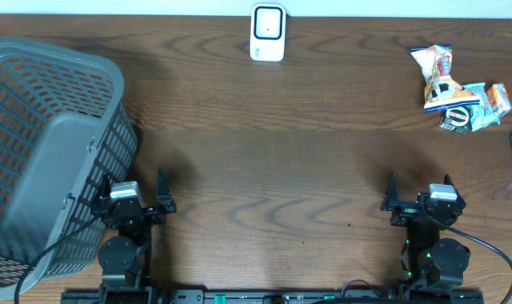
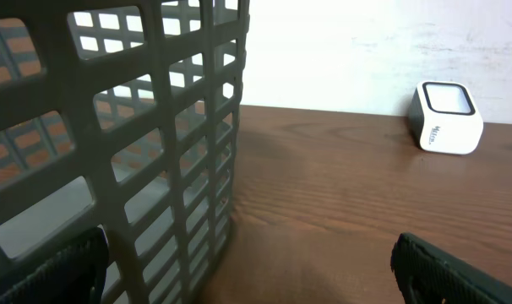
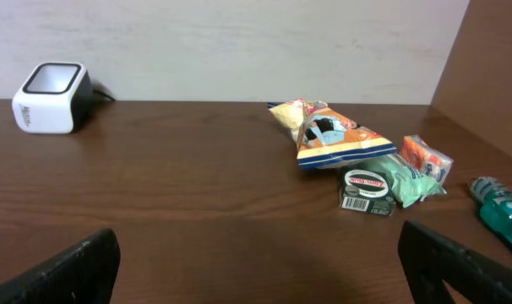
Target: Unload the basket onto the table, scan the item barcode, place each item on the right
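The left gripper (image 1: 131, 182) and right gripper (image 1: 419, 184) are hanging wide open and empty at the brown wooden table's (image 1: 273, 152) near edge, opposite the white boxy barcode scanner (image 1: 267, 32).

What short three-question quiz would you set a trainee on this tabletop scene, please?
1. True or false: the left pincer and the right pincer are both open and empty.
2. Where is the scanner on the table? A) middle of the far edge B) near-left corner C) inside the basket
3. Which arm sits nearer the snack packets?
Key: 1 true; 2 A; 3 the right arm.
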